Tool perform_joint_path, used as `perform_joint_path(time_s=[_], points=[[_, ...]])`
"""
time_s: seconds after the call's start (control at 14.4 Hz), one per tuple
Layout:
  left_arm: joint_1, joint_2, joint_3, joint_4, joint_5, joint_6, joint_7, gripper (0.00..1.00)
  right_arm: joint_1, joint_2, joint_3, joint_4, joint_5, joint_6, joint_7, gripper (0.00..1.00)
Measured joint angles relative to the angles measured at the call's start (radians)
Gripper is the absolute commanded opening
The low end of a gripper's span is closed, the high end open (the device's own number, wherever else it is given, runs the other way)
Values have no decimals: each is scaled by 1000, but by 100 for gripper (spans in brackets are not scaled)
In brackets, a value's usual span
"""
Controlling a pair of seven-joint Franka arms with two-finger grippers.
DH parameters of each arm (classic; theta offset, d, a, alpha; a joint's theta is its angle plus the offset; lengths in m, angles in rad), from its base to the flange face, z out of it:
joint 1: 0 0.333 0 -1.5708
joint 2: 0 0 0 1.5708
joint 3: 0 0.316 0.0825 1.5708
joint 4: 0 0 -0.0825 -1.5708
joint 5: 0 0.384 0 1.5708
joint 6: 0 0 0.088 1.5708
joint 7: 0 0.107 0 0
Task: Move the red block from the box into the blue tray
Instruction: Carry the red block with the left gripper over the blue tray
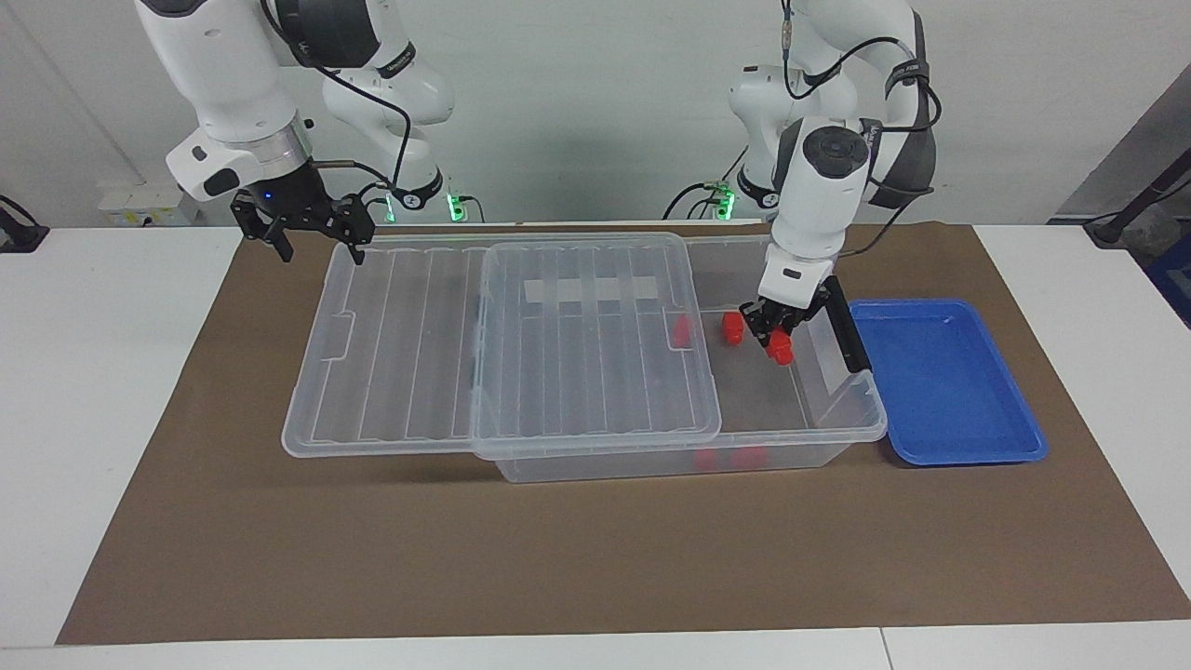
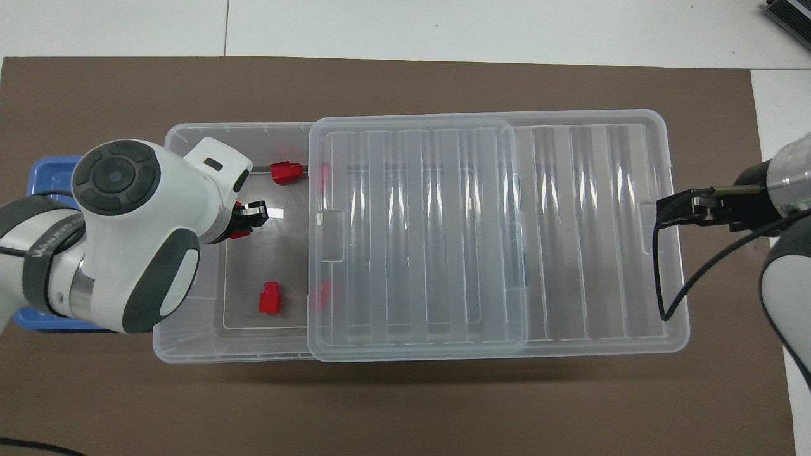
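L gripper (image 1: 774,337) clamps red block (image 1: 780,347) in box (image 1: 837,409); lid (image 1: 502,349) half-covers; R gripper (image 1: 312,237) parted.

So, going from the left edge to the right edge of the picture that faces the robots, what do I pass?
Right gripper → slid-aside lid → box with the left gripper inside, jaws shut on a red block → blue tray.

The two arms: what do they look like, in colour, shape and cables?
Both arms have glossy white rounded shells with dark grey bands at the joints. The left arm shows a round grey cap and loose black cables. The right arm has a silver ring at its wrist. Each end effector is black: left end effector, right end effector. Green lights glow at both bases.
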Motion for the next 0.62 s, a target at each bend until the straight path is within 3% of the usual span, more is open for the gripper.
perform_joint_path(time_s=[0.14, 0.35, 0.62], points=[[20, -16, 10, 60, 0, -106, 73, 0, 0, -1, 0, -1, 0, 0, 0, 100], [129, -70, 16, 124, -15, -230, 259, 0, 0, -1, 0, -2, 0, 0, 0, 100], [311, -111, 25, 128, -27, -272, 565, 0, 0, -1, 0, -3, 0, 0, 0, 100]])
